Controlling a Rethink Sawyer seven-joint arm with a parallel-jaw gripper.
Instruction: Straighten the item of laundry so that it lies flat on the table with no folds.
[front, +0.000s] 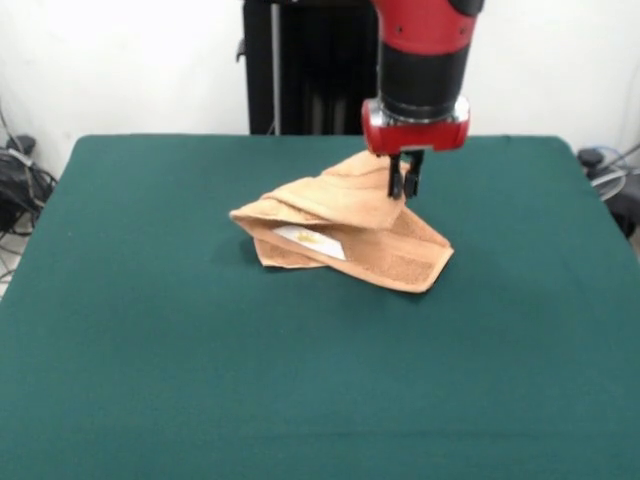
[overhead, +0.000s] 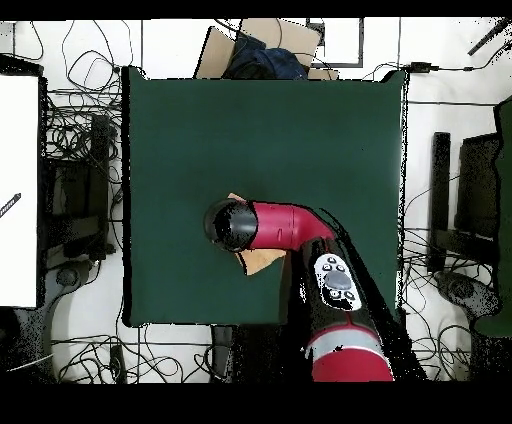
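On the near half of the table: just bare dark green cloth (front: 200, 400), nothing sitting on it in the front view.
Towel: the peach-orange towel (front: 340, 235) sits about mid-table, slightly toward the far side, bunched into a folded heap, so not flat at all.
Towel front edge: a woven border band runs along the lower right flap, and a small white tag (front: 310, 240) shows on the near face.
Gripper: the gripper (front: 405, 182) comes straight down onto the towel's far upper corner, jaws pretty much closed, pinching that raised corner.
Arm: red and black, dropping in from the top.
Overhead: the arm (overhead: 285, 228) covers most of the towel (overhead: 262, 262); only small bits peek out.
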